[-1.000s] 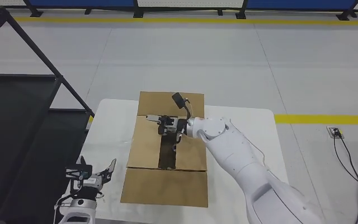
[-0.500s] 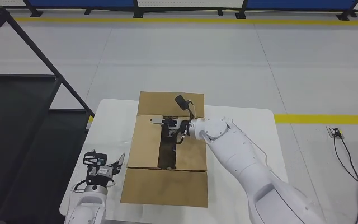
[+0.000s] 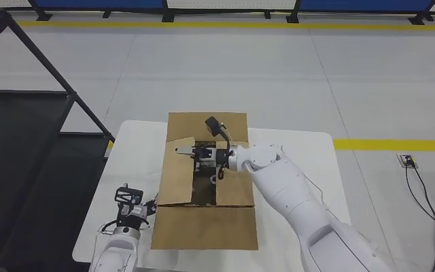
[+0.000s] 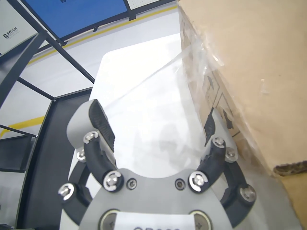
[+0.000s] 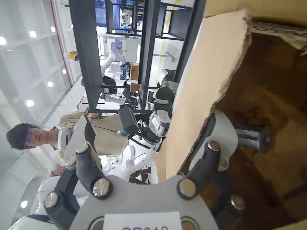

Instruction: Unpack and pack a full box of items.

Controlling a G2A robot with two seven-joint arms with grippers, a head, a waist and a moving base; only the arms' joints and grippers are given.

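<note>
Right gripper (image 5: 152,130), fingers spread, straddles the raised left flap (image 5: 203,84) of the brown cardboard box (image 3: 204,231).
Left gripper (image 4: 153,118), also spread, is beside the box's near left corner over the white surface (image 3: 136,156); a black metal rack (image 3: 41,136) stands left of the box. The left wrist view catches clear tape (image 4: 199,56) on the box's wall.

Box (image 3: 204,234) plain brown cardboard; table (image 3: 139,163) white; rack (image 3: 41,156) black; floor line (image 3: 384,144) yellow; wall panels (image 3: 367,5) blue.
</note>
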